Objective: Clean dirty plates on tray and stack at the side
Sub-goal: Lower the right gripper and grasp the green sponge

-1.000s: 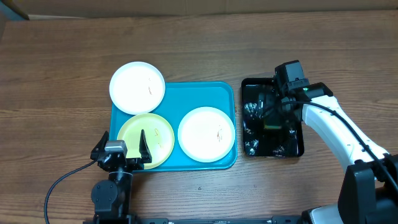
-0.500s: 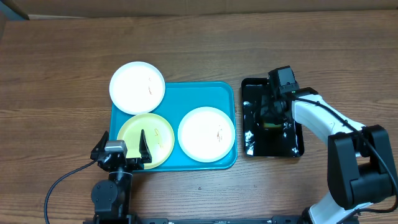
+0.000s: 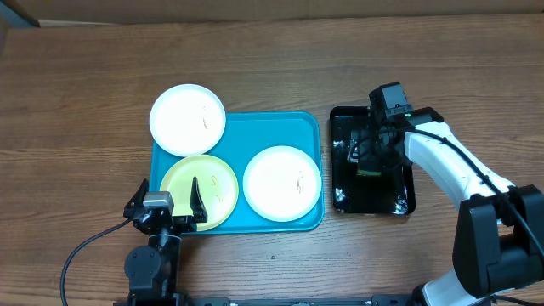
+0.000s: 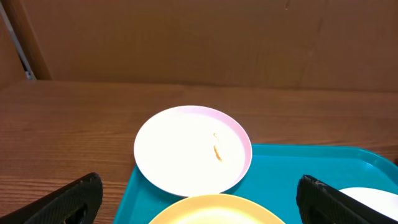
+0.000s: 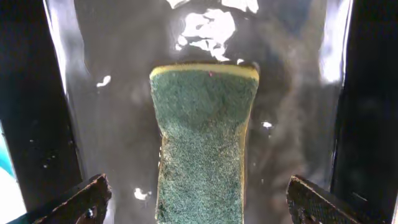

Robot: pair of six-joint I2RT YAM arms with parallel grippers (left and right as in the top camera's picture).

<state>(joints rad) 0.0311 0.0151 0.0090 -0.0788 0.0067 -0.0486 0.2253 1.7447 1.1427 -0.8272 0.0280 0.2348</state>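
On black tray (image 3: 376,201) — sponge (image 5: 204,143); tray (image 3: 272,127) — three plates (image 3: 282,183) | left tool (image 3: 167,200), right tool (image 5: 202,196) wide

Three smeared plates (image 3: 282,183) unstacked on turquoise tray (image 3: 272,127), one overhanging corner.

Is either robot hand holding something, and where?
Nothing. The right gripper hangs open over the sponge in the black tray; the left gripper is open and empty.

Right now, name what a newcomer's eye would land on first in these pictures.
The turquoise tray at centre stands out, carrying a yellow-green plate and a white plate, with a second white plate overhanging its far left corner. To its right, a glossy black tray holds a green sponge, the right tool open over it.
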